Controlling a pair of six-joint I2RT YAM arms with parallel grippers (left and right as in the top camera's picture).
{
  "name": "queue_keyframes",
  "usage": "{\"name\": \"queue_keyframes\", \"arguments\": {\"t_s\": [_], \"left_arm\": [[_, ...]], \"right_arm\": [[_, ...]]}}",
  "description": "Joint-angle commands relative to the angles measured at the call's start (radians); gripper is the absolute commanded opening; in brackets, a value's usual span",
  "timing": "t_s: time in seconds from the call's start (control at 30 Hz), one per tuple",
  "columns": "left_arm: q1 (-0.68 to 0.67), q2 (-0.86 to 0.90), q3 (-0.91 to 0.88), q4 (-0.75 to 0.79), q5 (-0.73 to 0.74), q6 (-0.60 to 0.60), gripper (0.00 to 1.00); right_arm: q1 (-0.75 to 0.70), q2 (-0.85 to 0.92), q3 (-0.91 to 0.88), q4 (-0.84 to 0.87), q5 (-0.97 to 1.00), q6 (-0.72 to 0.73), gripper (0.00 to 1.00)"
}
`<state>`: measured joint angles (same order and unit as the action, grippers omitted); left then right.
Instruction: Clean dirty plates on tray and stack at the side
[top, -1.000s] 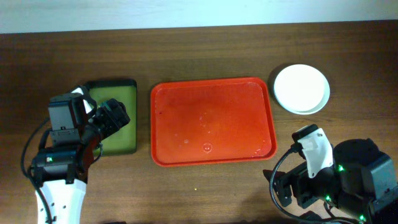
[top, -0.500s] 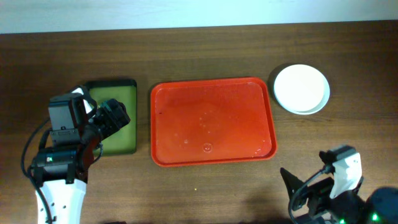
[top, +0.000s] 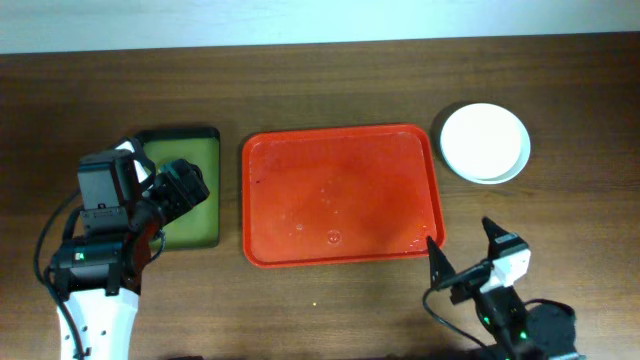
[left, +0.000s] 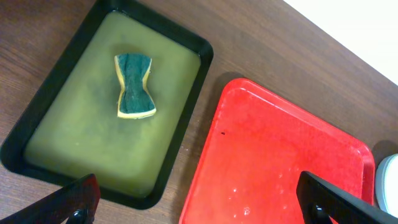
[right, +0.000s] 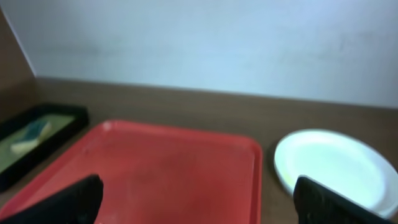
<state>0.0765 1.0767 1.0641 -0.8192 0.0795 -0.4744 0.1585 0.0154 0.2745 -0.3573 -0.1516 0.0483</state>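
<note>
Now, tray (top: 300, 170): red, mid-table, flecked with pale specks.
Plates (top: 485, 142): stacked on the table at the tray's 2 o'clock, white on top.
Left gripper (left: 202, 202): jaws wide, above the green basin (left: 74, 137).
Right gripper (right: 199, 205): jaws wide, at the tray's 5 o'clock.
Sponge (left: 135, 85): in the basin, at the tray's 9 o'clock.

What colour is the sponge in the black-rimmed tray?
Bow-shaped sponge: dark green over yellow; clearest from left wrist.
</note>
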Motion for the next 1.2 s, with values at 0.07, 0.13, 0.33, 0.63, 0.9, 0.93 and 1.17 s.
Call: {"name": "queue_keyframes", "arguments": {"t_s": [0.07,0.13,0.33,0.63,0.9,0.93,1.17], "left_arm": [[0.007,-0.01,0.008,0.002,0.011,0.004,0.99],[0.007,-0.01,0.008,0.002,0.011,0.004,0.99],[0.007,-0.01,0.008,0.002,0.011,0.004,0.99],[0.007,-0.01,0.008,0.002,0.011,0.004,0.99],[0.007,-0.01,0.008,0.002,0.011,0.004,0.99],[0.007,-0.01,0.008,0.002,0.011,0.004,0.99],[0.007,-0.01,0.008,0.002,0.011,0.004,0.99]], "right_arm": [[-0.038,-0.012,-0.14,0.174,-0.024,-0.003,0.99],[-0.045,-0.012,-0.171,0.211,-0.023,-0.003,0.99],[-0.078,-0.012,-0.269,0.32,-0.013,-0.011,0.99],[-0.082,-0.012,-0.269,0.285,0.055,-0.067,0.99],[-0.142,-0.012,-0.269,0.286,0.052,-0.082,0.99],[-0.142,-0.012,-0.269,0.286,0.052,-0.082,0.99],[-0.142,-0.012,-0.269,0.286,0.052,-0.082,0.99]]}}
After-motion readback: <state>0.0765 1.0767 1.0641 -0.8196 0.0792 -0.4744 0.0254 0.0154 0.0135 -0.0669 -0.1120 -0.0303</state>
